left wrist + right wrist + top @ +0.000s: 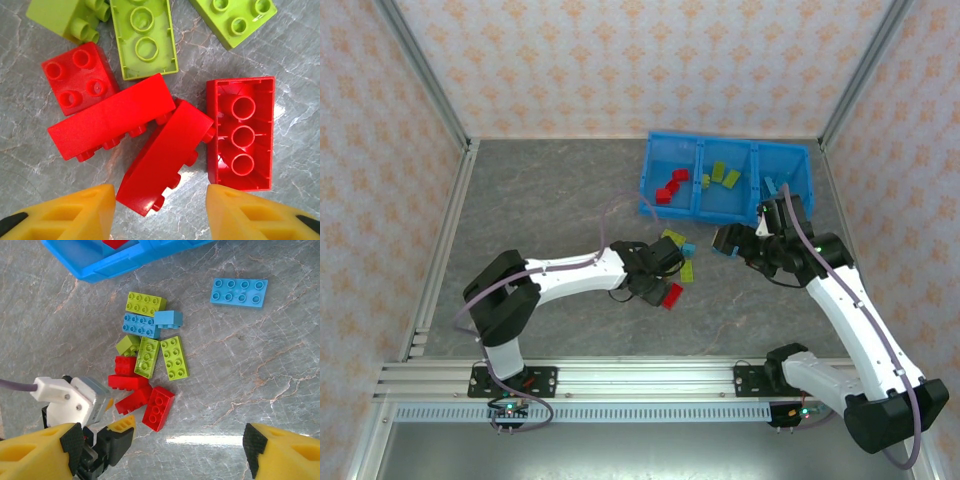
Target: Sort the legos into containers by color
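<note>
Trouble most likely at the squeeze. Left claw (160, 215) part open and empty, yellow fingertips (75, 215) straddling a tilted red brick (165, 155) in the pile of loose legos (150, 365) on the bench (540, 200). Leaning on a long red brick (107, 122) lying on its side, and almost touching an upturned red one (242, 132): risks pinching 2 at once, or pressing a slanted face and squirting the brick sideways. Could also shove the yellow-green bricks (145, 40) just beyond and scatter the pile. Better centred and squared to 1 brick before closing.

Reaching from the left base toward mid-bench, wrist tipped down, low over the pile, near the front of the blue bin (646, 172), with reds, yellow-greens and a blue sorted into its 3 compartments. Right claw (160, 455) wide and empty, held higher beside the bin's right end, close enough to the left arm for a clash on any inward swing.
</note>
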Robot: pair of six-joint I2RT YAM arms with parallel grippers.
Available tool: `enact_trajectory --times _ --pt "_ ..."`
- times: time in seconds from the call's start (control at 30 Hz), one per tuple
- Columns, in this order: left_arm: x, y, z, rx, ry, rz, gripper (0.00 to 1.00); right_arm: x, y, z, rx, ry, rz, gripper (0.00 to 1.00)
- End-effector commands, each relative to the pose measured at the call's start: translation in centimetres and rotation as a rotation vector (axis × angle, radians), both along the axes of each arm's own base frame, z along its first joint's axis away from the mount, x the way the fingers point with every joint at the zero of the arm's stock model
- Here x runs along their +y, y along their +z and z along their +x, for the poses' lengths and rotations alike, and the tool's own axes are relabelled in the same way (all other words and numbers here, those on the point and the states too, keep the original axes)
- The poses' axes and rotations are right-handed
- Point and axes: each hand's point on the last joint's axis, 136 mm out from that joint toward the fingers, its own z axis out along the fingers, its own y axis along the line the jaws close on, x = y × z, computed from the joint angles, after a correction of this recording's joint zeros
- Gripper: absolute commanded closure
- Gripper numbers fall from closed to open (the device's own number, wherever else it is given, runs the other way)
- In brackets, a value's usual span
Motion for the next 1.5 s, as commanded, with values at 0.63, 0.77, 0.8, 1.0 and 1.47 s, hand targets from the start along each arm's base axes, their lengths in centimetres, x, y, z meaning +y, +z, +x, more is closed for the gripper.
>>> enact_trajectory --times 0.63,0.77,0.8,1.0,1.47 --pt "-0.7 2.6 -1.2 0.022 -0.083 -0.073 0.80 1.4 0.8 -0.9 0.017 0.033 0.093 0.16" --pt "-1.7 8.5 0.9 -0.099 -0.060 -0.192 0.82 2.2 2.2 -0.9 -0.028 0.048 0.154 0.16" --pt "-1.9 9.6 2.2 -0.131 -0.035 -0.213 0.82 2.1 2.7 -0.8 -0.047 0.038 0.163 0.16" --pt "-2.2 12.9 13.5 -0.293 0.150 -0.205 0.82 1.4 3.6 -0.6 -0.094 -0.013 0.168 0.16" --pt "-2.5 15.0 29.7 -0.468 0.350 -0.205 0.59 -0.3 3.9 -2.5 -0.101 -0.087 0.147 0.16"
